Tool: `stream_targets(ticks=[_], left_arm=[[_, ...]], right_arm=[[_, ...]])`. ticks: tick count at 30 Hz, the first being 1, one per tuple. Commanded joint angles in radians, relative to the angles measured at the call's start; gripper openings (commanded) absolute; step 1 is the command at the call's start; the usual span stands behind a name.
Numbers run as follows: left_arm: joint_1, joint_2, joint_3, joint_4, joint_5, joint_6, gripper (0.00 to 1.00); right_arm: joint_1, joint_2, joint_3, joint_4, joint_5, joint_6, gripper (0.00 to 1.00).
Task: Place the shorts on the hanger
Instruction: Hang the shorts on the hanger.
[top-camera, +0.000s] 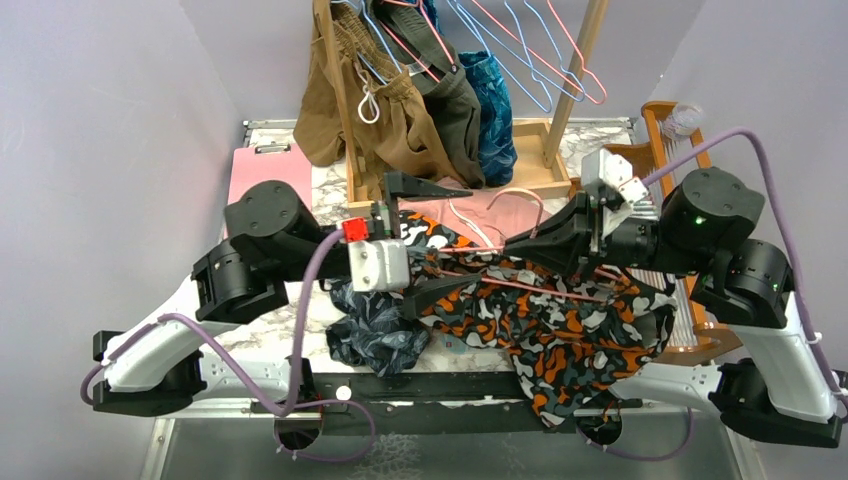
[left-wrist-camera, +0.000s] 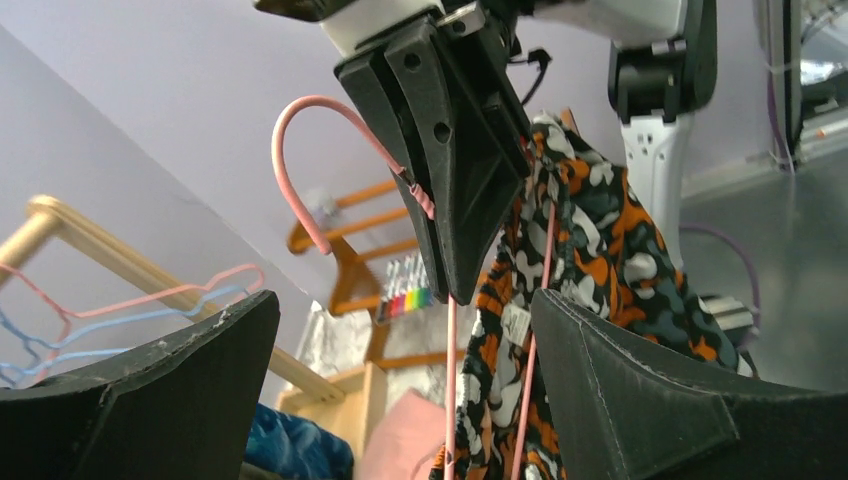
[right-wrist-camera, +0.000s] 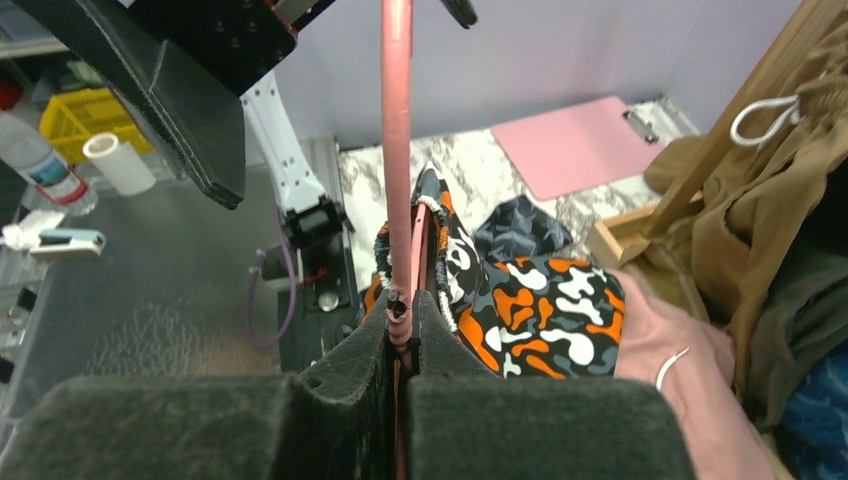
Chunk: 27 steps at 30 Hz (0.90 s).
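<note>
Shorts (top-camera: 560, 330) are hanging bunched on the hanger (right-wrist-camera: 397, 120) at five o'clock of the right gripper (right-wrist-camera: 400, 320), which is clamping its neck, so the wide-open left gripper (top-camera: 468, 232) at nine o'clock is likely about to take hold of the hanger.

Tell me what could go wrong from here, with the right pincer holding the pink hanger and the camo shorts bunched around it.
1. The right pincer is shut only on the thin wire neck of the hanger; the wire may twist or slip under the cloth's weight.
2. The shorts look unevenly bunched on the wire and could slide off.
3. The open left pincer sits close and might snag them.
</note>
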Motion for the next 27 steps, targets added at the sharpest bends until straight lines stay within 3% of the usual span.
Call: stream_targets(ticks=[1, 11, 17, 27], left_arm=[[-0.006, 0.006, -0.025, -0.073, 0.022, 0.005, 0.99], [-0.006, 0.018, -0.123, -0.096, -0.078, -0.013, 0.97], [-0.006, 0.057, -0.131, -0.105, -0.084, -0.013, 0.88], [-0.006, 0.085, -0.159, -0.106, -0.112, -0.004, 0.40]], right_arm=[[0.002, -0.028, -0.095, 0.051, -0.004, -0.036, 0.01], [0.002, -0.069, -0.172, 0.084, -0.063, -0.060, 0.01], [0.002, -0.067, -0.172, 0.087, -0.088, -0.062, 0.01], [0.002, -0.071, -0.178, 0.095, -0.104, -0.058, 0.01]])
